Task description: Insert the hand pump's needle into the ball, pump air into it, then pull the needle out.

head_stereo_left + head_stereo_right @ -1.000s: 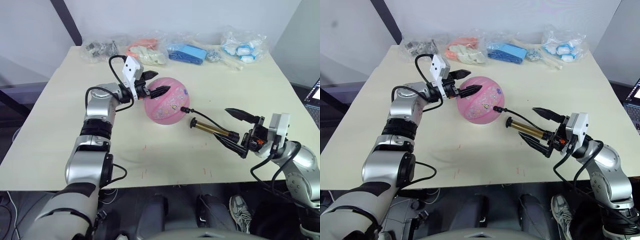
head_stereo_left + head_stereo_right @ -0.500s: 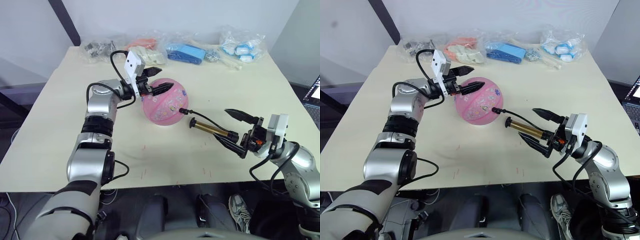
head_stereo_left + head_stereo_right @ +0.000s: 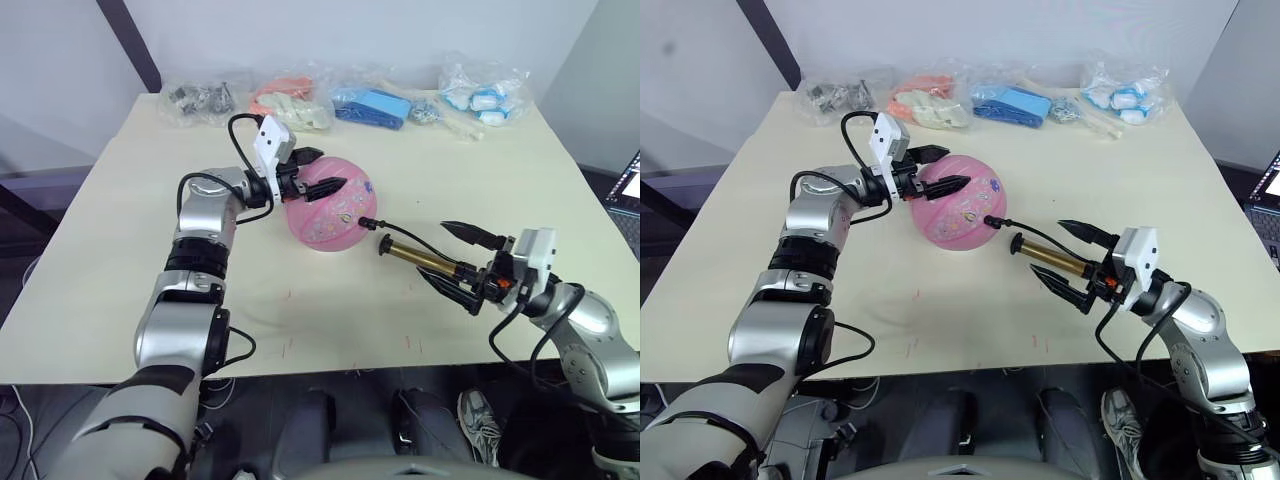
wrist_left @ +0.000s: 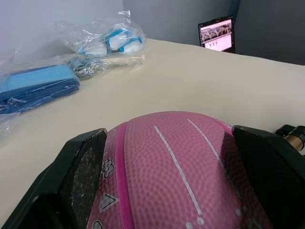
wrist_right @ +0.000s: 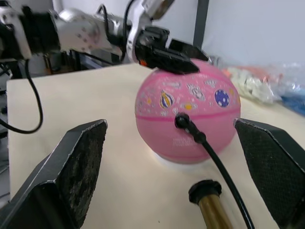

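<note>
Presently catalogued, in descending size, with the ball as landmark. Table (image 3: pixel 130 260): pale wood, bearing everything listed. Ball (image 3: pixel 333 203): pink, printed with cartoons, set near the table's centre; the left gripper (image 3: pixel 318 172) is placed over its upper left side, fingers spread to either flank. Plastic bags (image 3: pixel 380 103): ranged well behind the ball along the far edge. Hand pump (image 3: pixel 420 257): gold-bronze cylinder laid just right of the ball; its hose end sits below the spread fingers of the right gripper (image 3: pixel 458 264), not clamped. Hose (image 5: pixel 217 167): run from pump to ball. Needle fitting (image 5: pixel 182 120): seated at the ball's valve. Insertion is judged done; pumping is over. Next, the right fingers are to be closed on the needle fitting to pull it out while the ball is steadied.
</note>
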